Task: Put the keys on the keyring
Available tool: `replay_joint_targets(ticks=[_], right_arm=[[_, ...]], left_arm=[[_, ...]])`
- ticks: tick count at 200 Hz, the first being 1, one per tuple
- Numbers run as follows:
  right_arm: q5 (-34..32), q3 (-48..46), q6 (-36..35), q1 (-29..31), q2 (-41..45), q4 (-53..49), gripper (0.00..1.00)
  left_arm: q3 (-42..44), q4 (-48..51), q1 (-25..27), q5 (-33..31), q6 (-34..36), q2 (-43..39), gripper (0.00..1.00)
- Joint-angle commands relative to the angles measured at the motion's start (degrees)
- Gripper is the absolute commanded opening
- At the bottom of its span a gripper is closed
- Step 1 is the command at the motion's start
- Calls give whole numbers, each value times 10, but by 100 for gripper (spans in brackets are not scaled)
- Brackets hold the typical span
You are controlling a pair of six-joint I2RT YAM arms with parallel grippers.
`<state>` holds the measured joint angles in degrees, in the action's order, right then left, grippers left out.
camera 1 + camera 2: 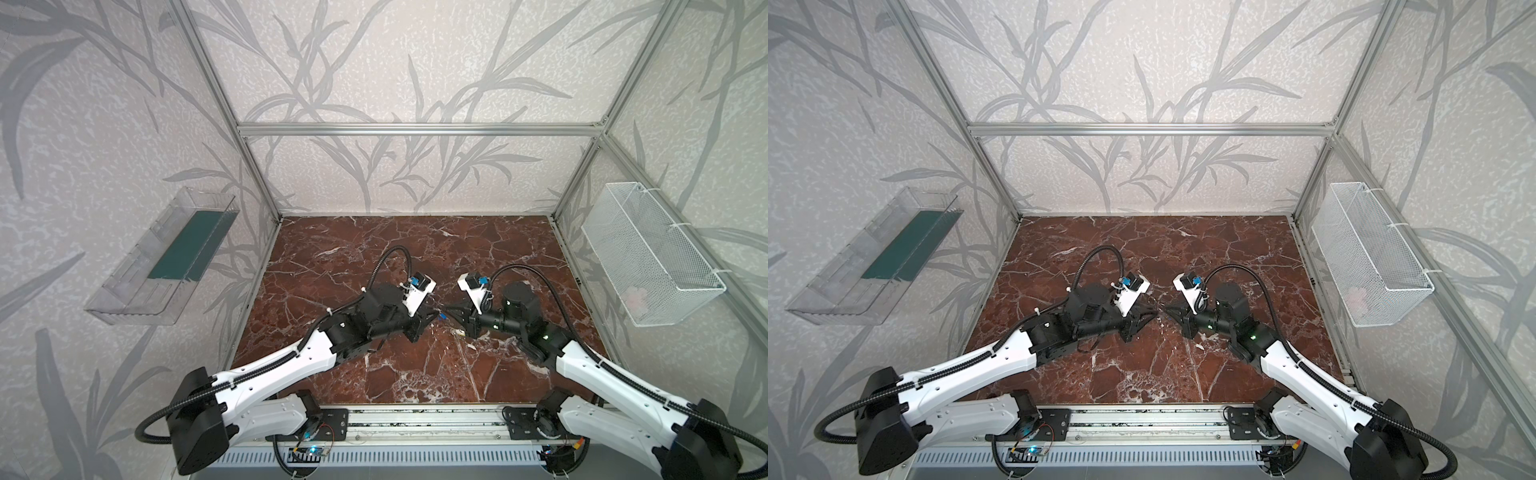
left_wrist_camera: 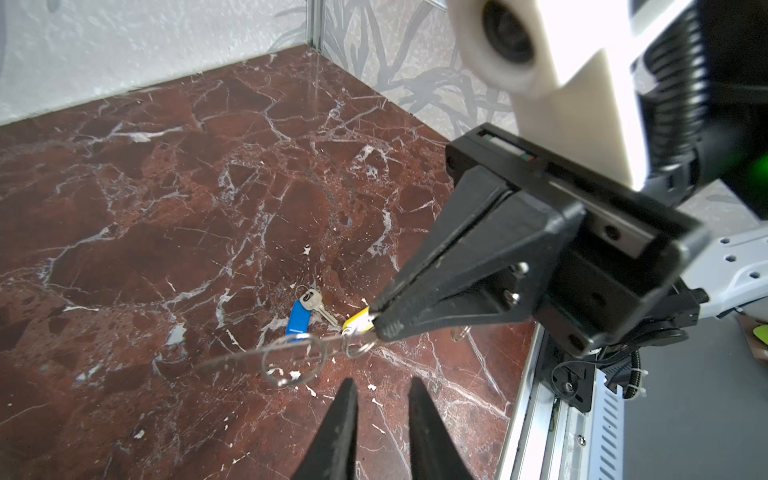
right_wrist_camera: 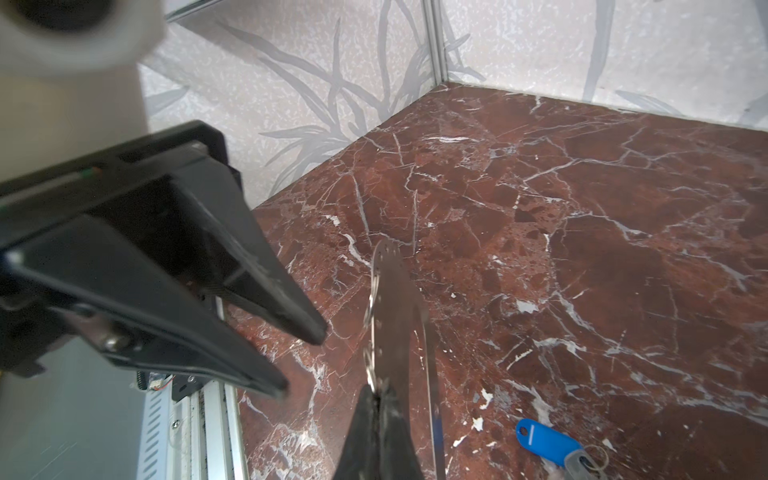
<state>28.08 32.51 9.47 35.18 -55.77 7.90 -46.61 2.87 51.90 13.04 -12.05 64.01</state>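
Plainly, the right gripper (image 3: 376, 392) is the anchor here: its fingers are pinched tight on one end of the keyring (image 3: 399, 316), held off the surface (image 2: 124, 208) and almost edge-on in the left wrist view. The yellow key (image 2: 357, 321) shows behind those same fingertips in that view, though I cannot tell whether its ring is truly through a hole. The left gripper (image 2: 382, 384) hovers just short of the plate, its fingers (image 2: 345, 415) a narrow gap apart and holding nothing. The blue key (image 2: 298, 316) lies flat on the surface beyond the plate, so it looks like the next one to fetch. To do that well, the left should descend with the gap widened enough to straddle the plastic head. It should grip that head rather than the thin metal, leaving the ring free to hook. The right should hold the plate level, its row of holes turned toward the incoming ring.
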Motion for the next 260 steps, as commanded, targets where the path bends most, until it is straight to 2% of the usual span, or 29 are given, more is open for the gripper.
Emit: replay_joint_targets(ticks=[1, 31, 53, 86, 148, 181, 224, 260], right_arm=[[-24, -5, 5, -1, 14, 17, 0], [-25, -5, 6, -1, 20, 17, 0], [-22, -5, 5, -1, 22, 17, 0], [-10, -6, 7, -1, 25, 23, 0], [-5, -6, 11, -1, 28, 21, 0], [-27, -1, 16, -1, 27, 11, 0], [-60, 8, 26, -1, 18, 16, 0], [-82, 12, 51, 2, 4, 46, 0]], left_arm=[[12, 0, -3, -38, 4, -37, 26], [37, 14, -12, -89, 9, -73, 27], [56, 4, -29, -90, -9, -84, 29], [67, -29, -42, -62, -38, -71, 34], [63, -97, -42, -7, -58, -5, 34], [66, -131, -41, 35, -59, 18, 32], [128, -251, -33, 63, -74, 28, 32], [158, -363, -14, 98, -82, 69, 32]])
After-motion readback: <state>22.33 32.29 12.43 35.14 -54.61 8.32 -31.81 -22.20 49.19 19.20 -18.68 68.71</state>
